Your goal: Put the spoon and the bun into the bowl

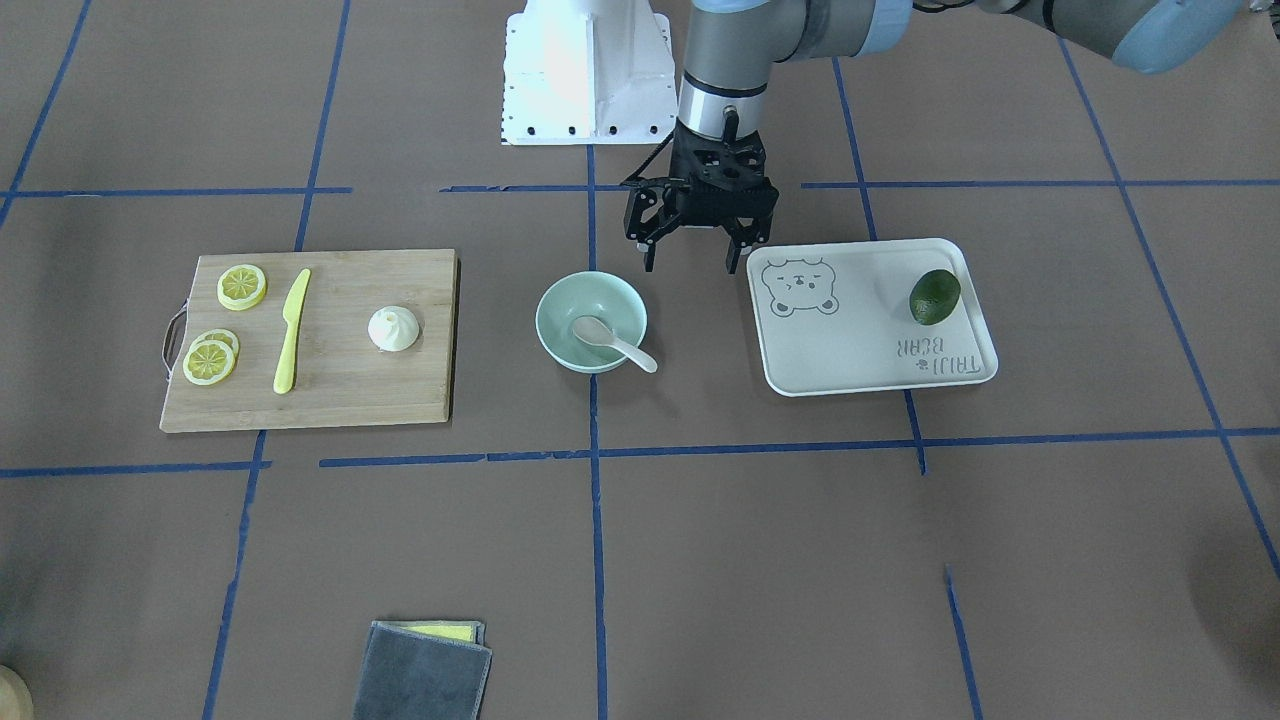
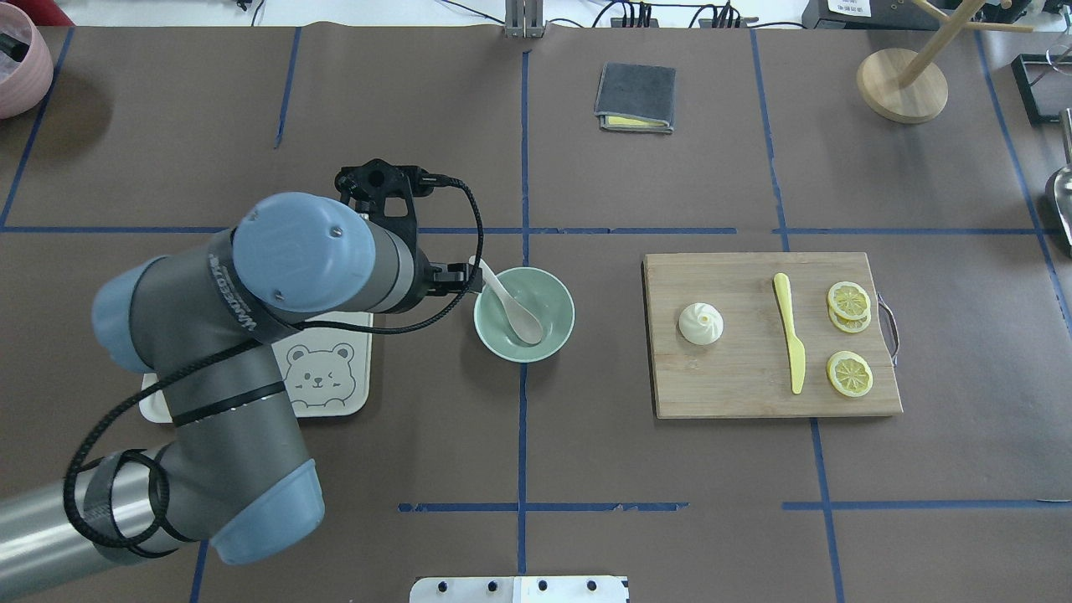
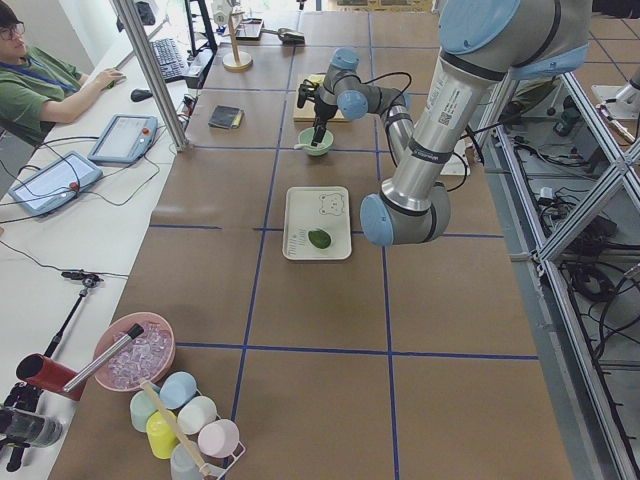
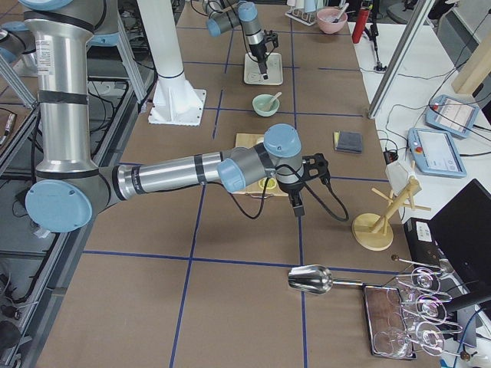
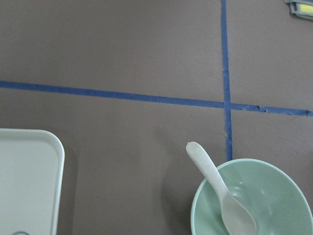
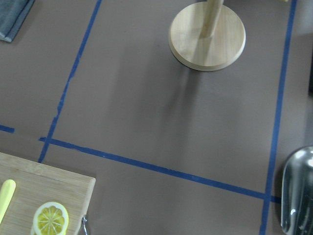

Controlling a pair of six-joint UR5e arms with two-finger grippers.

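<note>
The pale mint-green bowl (image 1: 618, 300) stands at the table's middle. The off-white spoon (image 1: 606, 338) lies in it, scoop inside and handle resting over the rim; bowl (image 5: 279, 196) and spoon (image 5: 220, 191) also show in the left wrist view. The white pleated bun (image 1: 393, 328) sits on the wooden cutting board (image 1: 350, 395), apart from the bowl. My left gripper (image 1: 690, 262) is open and empty, hovering between the bowl and the white tray (image 1: 860, 345). My right gripper (image 4: 296, 204) shows only in the exterior right view, past the board's end; it is open.
A yellow plastic knife (image 1: 291, 330) and lemon slices (image 1: 241, 286) lie on the board. A dark green avocado (image 1: 934, 296) sits on the tray. A grey folded cloth (image 1: 425, 670) lies on the operators' side. A wooden stand (image 2: 902, 84) and a metal scoop (image 6: 298, 196) are beyond the board.
</note>
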